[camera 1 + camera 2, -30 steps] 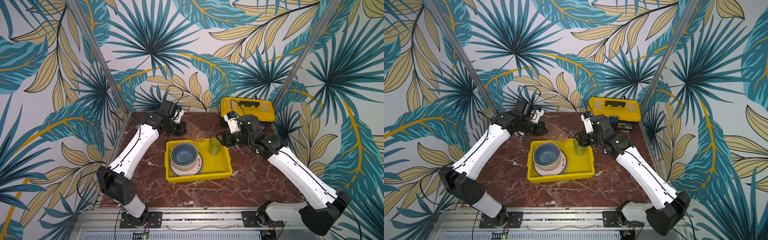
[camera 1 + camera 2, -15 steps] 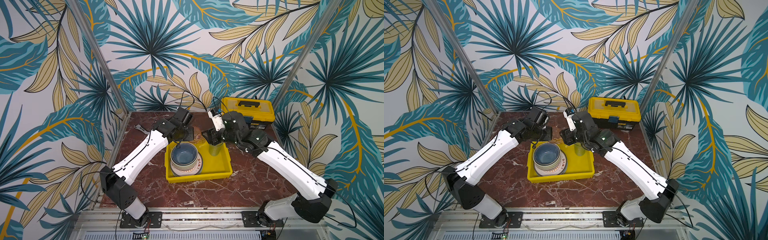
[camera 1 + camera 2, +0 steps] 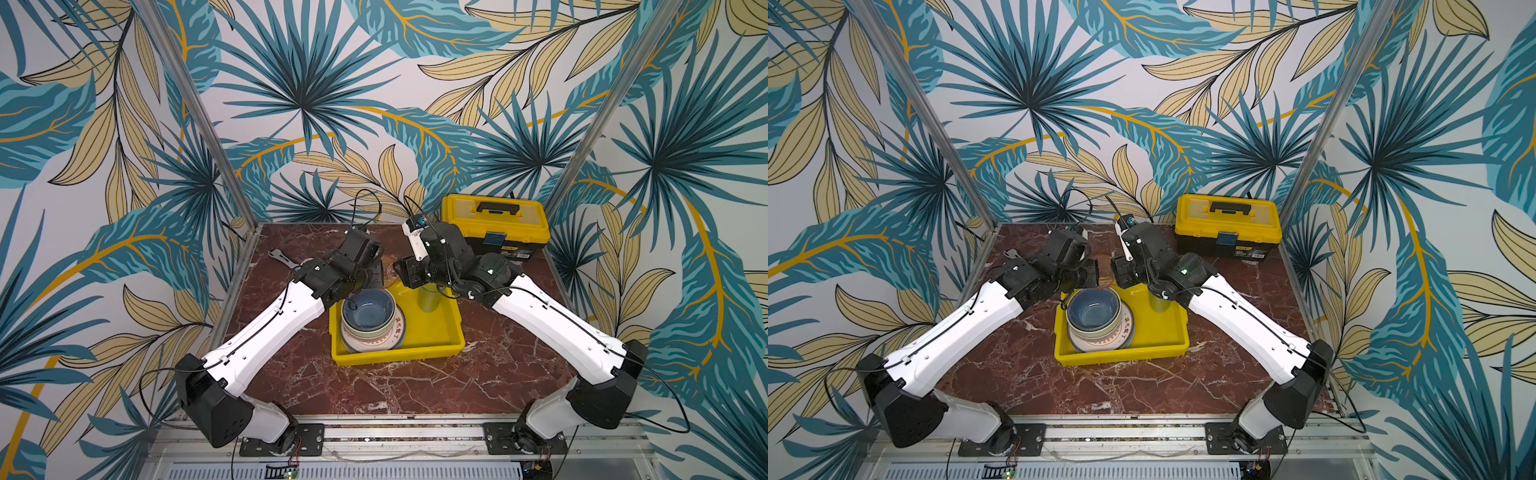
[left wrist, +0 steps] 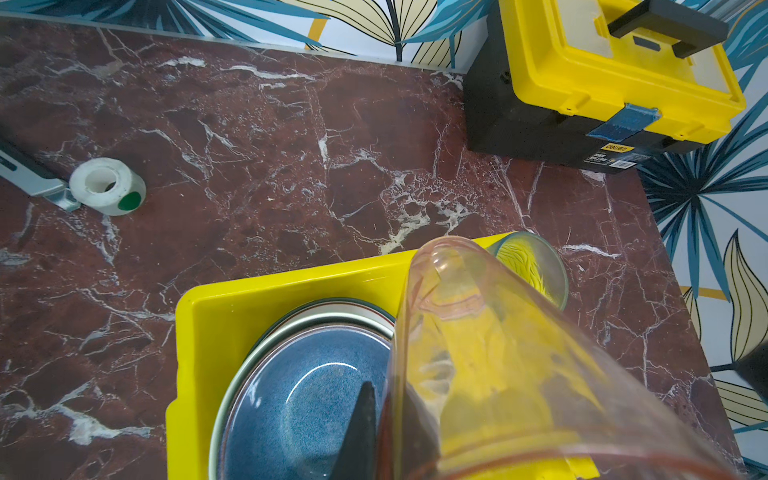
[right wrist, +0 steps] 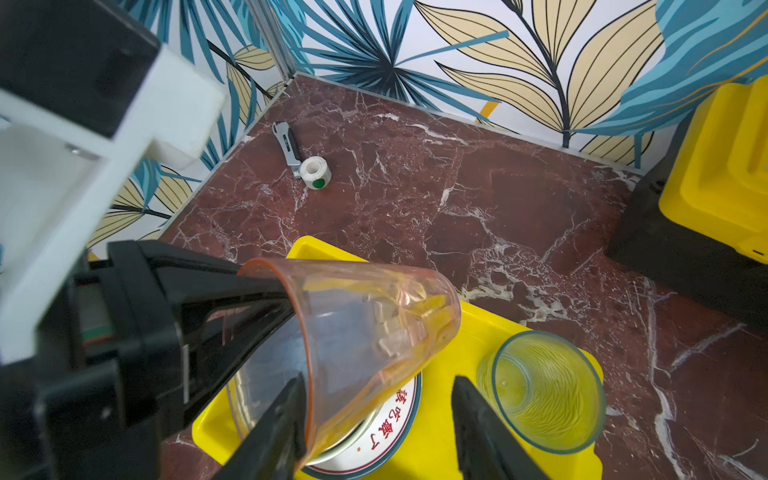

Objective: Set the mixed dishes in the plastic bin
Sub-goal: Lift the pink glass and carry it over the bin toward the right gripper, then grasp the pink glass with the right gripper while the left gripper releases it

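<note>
One dish is left to place, as far as we are seeing: the others are already lying in the plastic bin (image 3: 399,358), and no further dish is showing on the table (image 3: 374,395). On the left side of the bin, a stack is sitting. A white plate with red lettering (image 5: 390,432) is lying low in it, bowls are resting above, and a blue-grey bowl (image 3: 368,309) is sitting on top. Toward the bin's far right corner a green tumbler (image 5: 540,399) is standing upright on the bin floor, apart from the stack.

Above the far part of the bin, the left gripper (image 4: 388,415) is pinching the rim of an orange-tinted tumbler (image 5: 374,324), one finger inside and one outside. The tumbler is hanging well tilted. The right gripper (image 5: 378,378) is hovering just beside it with its jaws apart and nothing clamped. We cannot tell whether a finger is touching the tumbler.

We are judging the job nearly finished, with only this tumbler needing to go down into the bin.

Farther back on the left, a white tape roll (image 5: 315,172) and a grey tool (image 5: 286,145) are lying just beside each other. At the far right a yellow-and-black toolbox (image 3: 494,226) is sitting shut.
</note>
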